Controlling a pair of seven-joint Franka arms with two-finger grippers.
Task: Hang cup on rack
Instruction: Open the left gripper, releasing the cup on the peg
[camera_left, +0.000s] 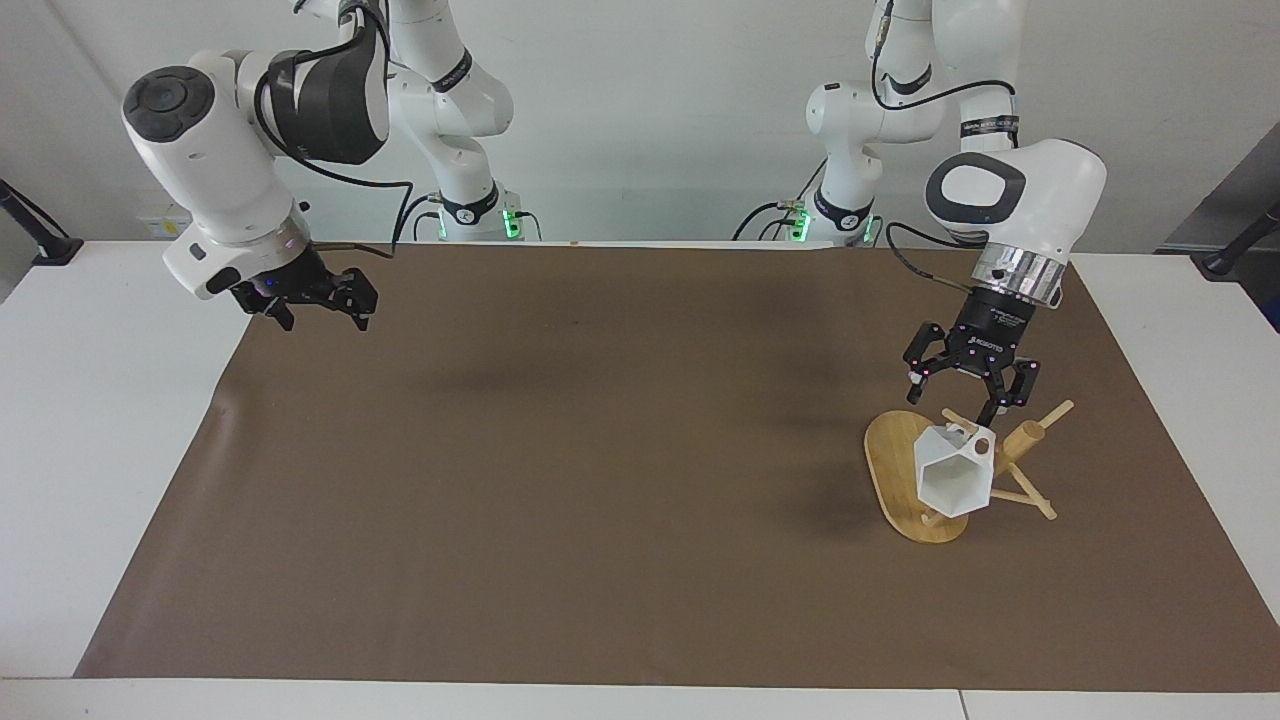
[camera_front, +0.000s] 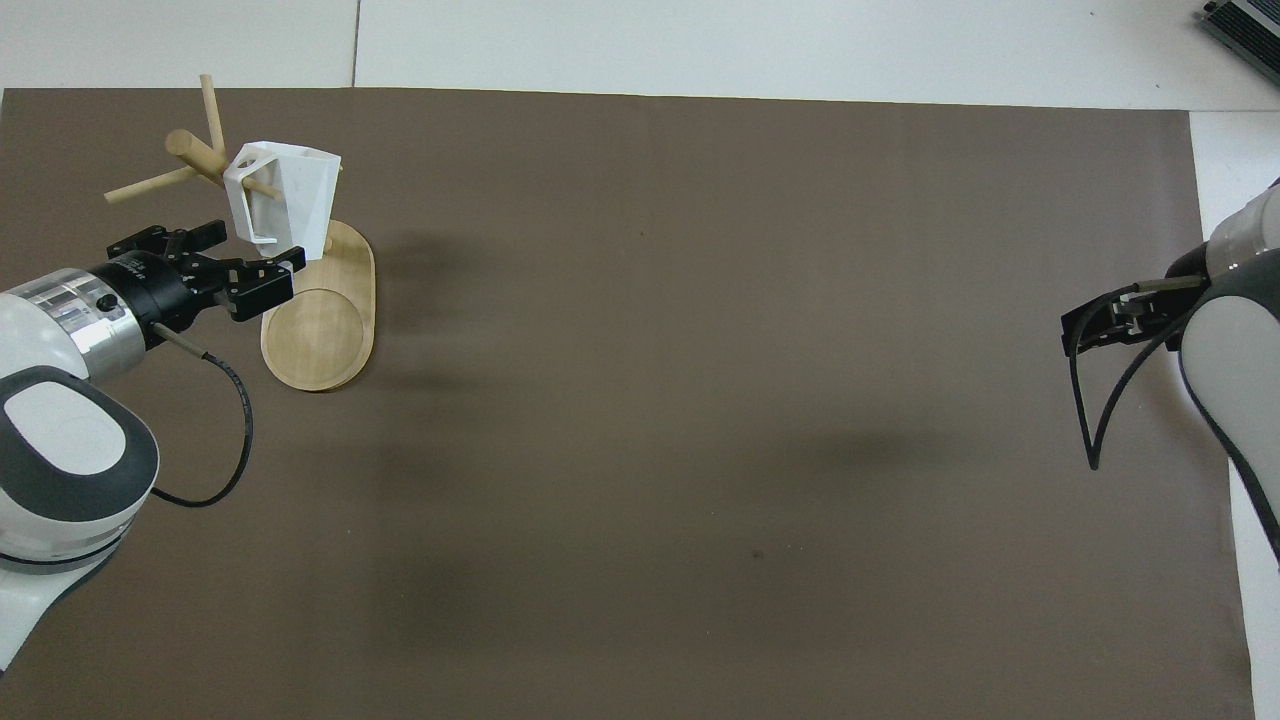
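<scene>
One faceted white cup (camera_left: 955, 483) hung on bamboo rack (camera_left: 905, 478) peg, left hand (camera_left: 962, 392) released, right hand (camera_left: 314, 310) released.

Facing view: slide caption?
White faceted cup hangs on bamboo peg rack; open left gripper above it, right gripper waits open.
</scene>
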